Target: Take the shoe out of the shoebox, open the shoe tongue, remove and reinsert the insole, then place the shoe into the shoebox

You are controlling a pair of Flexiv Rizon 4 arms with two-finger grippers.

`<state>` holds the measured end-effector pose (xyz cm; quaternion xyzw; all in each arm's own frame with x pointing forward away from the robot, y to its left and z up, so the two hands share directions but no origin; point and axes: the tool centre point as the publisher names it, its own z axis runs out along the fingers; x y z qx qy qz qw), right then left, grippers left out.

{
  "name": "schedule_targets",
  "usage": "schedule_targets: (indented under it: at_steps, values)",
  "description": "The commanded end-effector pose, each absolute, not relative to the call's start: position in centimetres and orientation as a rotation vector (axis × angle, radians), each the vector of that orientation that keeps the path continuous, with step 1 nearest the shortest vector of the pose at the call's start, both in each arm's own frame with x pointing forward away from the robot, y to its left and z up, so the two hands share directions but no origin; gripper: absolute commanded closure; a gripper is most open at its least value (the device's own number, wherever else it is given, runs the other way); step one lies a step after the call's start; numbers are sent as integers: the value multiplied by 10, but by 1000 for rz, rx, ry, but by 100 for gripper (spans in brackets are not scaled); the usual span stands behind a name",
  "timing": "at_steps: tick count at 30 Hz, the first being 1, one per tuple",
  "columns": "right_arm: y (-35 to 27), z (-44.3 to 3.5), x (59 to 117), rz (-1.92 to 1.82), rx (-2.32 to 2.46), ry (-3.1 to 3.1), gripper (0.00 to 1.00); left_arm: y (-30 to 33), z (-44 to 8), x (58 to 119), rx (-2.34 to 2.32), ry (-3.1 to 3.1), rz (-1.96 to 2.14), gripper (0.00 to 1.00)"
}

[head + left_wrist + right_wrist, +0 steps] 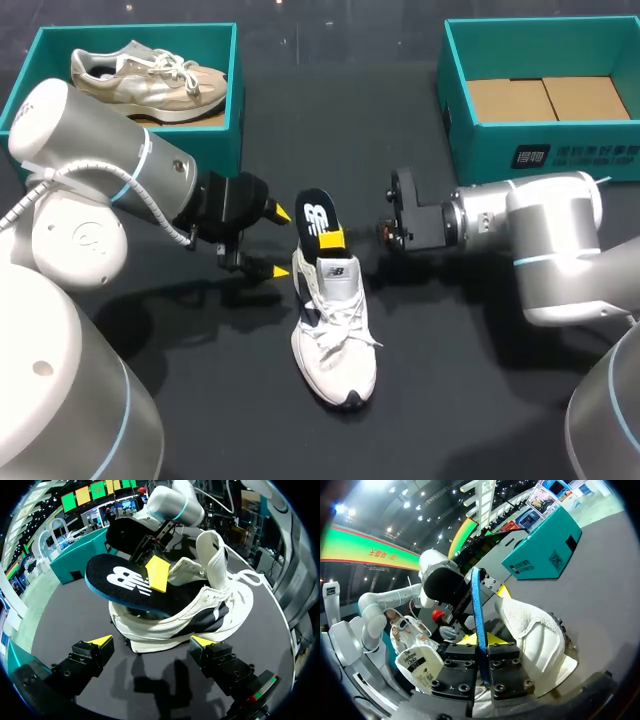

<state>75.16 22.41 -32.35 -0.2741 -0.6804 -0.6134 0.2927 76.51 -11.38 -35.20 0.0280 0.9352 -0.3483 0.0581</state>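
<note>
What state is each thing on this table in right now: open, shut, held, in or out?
White sneaker: upright on the table, tongue lifted.
Insole: partly out of the white sneaker, gripped.
Right pincer: shut on the insole.
Left pincer: open, beside the white sneaker.
Left shoebox: open, beige sneaker inside.
Right shoebox: open, only cardboard inside.
</note>
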Motion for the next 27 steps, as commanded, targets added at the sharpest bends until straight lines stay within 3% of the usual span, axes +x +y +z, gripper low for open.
schedule_targets:
  at_steps: [1,6,9,12,23,27]
  values:
    - [223,-332,733,-1647,-763,-1801,100,-114,-352,765,86,2833,-1056,0]
    - [228,-328,727,-1646,-759,-1819,100,-114,-352,765,86,2833,-1056,0]
    - [232,-319,730,-1656,-728,-1849,71,-114,-352,765,86,2833,-1056,0]
    - [234,-313,733,-1657,-695,-1883,64,-114,-352,765,86,2833,-1056,0]
    - [239,-298,751,-1620,-647,-1937,64,-114,-352,765,86,2833,-1056,0]
    - [243,-301,758,-1608,-648,-1926,71,-114,-352,765,86,2833,-1056,0]
